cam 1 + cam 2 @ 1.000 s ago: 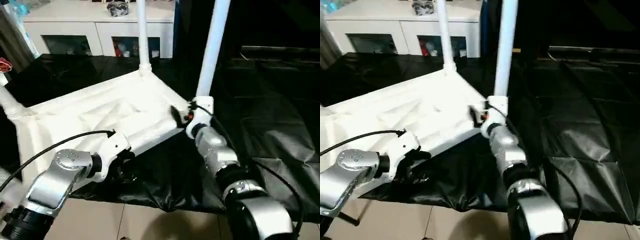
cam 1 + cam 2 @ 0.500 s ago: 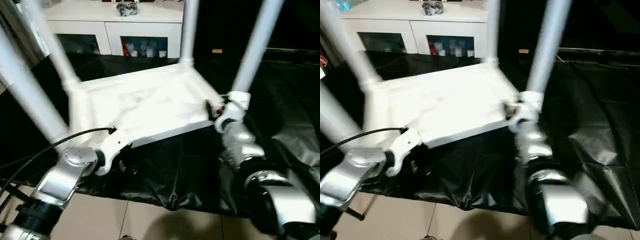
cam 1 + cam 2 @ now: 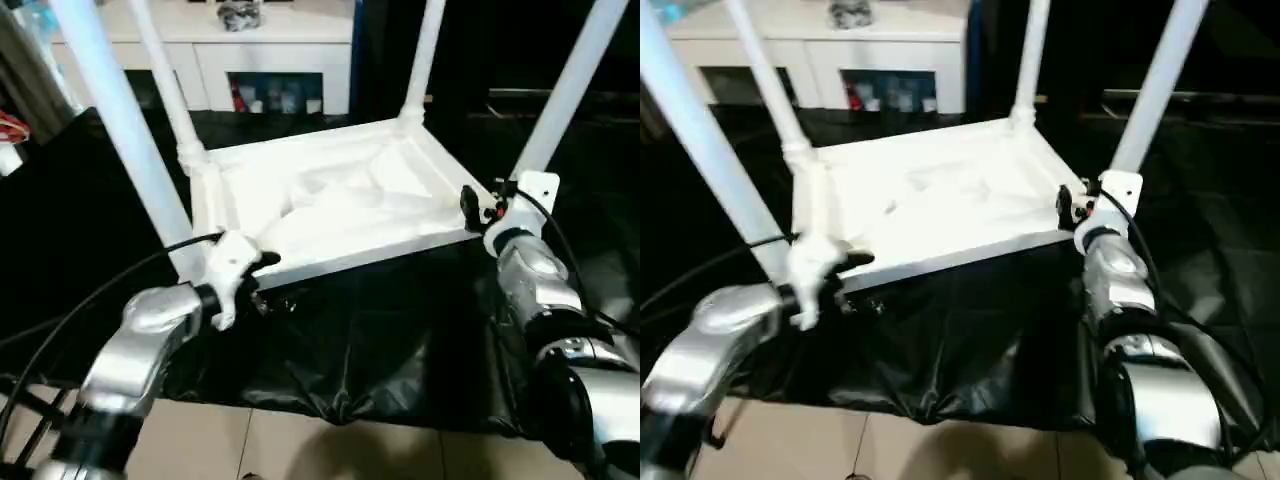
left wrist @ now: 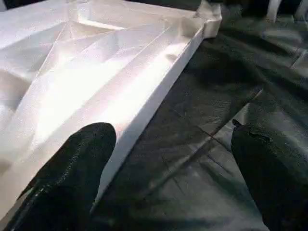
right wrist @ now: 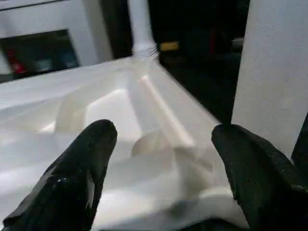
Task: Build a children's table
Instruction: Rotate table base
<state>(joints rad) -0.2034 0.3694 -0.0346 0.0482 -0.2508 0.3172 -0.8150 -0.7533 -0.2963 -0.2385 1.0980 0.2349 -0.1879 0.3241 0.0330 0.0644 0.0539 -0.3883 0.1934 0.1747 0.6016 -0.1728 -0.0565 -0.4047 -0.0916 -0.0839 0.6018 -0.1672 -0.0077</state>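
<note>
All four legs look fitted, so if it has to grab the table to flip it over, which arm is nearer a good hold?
Probably the right: the right gripper stands open at the tabletop corner beside a leg. The left gripper, also open, sits at the front edge.

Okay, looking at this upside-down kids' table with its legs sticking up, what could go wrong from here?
1. The tabletop lies near the front edge of the black-draped table; a push toward the robot might slide it off.
2. All four legs stand tall, so a sideways knock from either forearm could lever one loose or tip the piece.
3. The left gripper and right gripper are both open, so nothing steadies it.
</note>
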